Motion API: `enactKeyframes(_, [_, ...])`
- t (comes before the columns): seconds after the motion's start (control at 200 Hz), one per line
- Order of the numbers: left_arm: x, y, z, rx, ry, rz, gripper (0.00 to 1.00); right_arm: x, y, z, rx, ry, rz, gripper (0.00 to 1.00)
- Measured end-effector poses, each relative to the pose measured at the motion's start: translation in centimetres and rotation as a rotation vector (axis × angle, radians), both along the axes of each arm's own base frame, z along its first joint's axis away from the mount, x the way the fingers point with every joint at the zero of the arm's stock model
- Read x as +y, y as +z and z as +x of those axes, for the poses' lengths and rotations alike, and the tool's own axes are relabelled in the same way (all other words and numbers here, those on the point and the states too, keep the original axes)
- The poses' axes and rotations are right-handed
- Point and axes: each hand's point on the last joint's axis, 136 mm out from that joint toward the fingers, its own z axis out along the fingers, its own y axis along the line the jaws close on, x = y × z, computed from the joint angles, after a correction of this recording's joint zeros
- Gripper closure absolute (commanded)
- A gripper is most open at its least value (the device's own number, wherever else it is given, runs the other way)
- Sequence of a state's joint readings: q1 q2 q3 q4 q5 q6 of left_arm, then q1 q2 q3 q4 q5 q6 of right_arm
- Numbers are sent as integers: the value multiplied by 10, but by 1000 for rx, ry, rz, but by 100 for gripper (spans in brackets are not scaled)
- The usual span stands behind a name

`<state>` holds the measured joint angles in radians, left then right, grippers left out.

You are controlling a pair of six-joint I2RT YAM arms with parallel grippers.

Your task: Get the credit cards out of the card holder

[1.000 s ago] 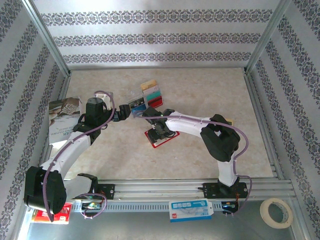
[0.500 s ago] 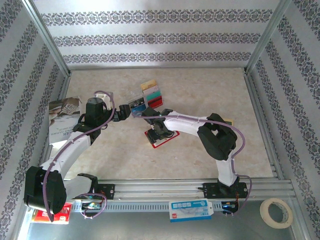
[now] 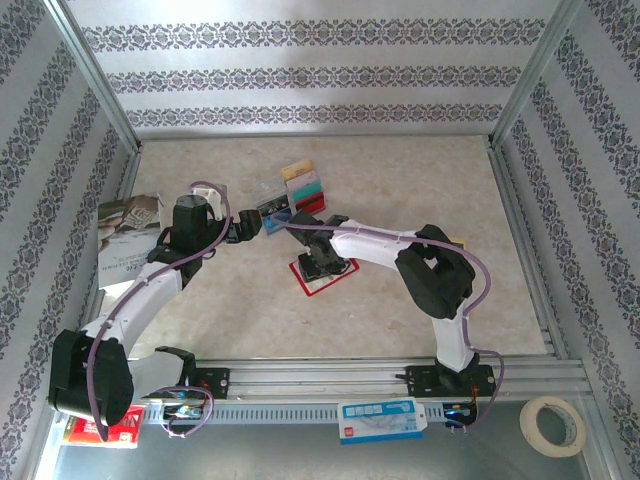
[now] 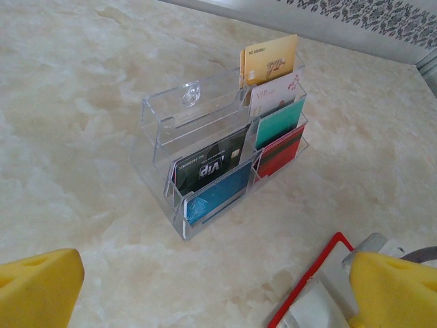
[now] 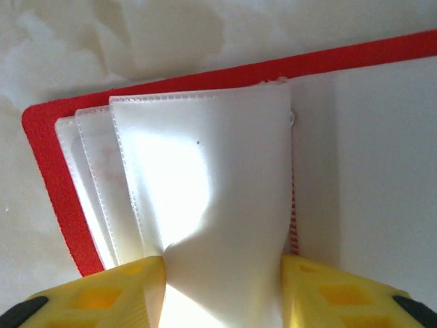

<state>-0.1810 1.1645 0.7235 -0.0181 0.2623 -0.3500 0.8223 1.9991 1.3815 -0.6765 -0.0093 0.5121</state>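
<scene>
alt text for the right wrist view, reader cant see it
The right gripper pinches, between its yellow fingers, a pale clear pocket page of the open red card holder, which lies on a marbled table. More pocket pages fan out beneath it to the left.

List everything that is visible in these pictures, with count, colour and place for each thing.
credit cards: six visible; tan, pale, teal, red, black, blue; standing in the clear stand
clear stand: one; transparent; mid-table
card holder: one; red, pale pockets; lying open, nearer the arms than the stand
magazine: one; printed; left table edge
blue-white packet: one; in front of the near rail
red-white packet: one; near left corner
tape roll: one; pale; near right corner
table: one; beige marbled
left gripper: yellow pads; open, facing the stand
right gripper: yellow pads; pressing both sides of a card holder pocket
</scene>
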Motion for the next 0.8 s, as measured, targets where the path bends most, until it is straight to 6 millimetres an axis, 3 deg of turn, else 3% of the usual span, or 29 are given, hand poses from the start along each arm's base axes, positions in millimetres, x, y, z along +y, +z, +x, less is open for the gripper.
enactKeyframes(0.475, [-13, -19, -6, 105, -30, -87, 4, -8, 1, 5, -2, -235, 141, 79])
enactKeyframes(0.669, [-23, -24, -10, 160, -50, -164, 11, -7, 7, 6, 16, -317, 245, 82])
enactKeyframes(0.799, [-33, -33, -13, 221, -63, -238, 21, 2, 13, 9, 25, -337, 311, 84])
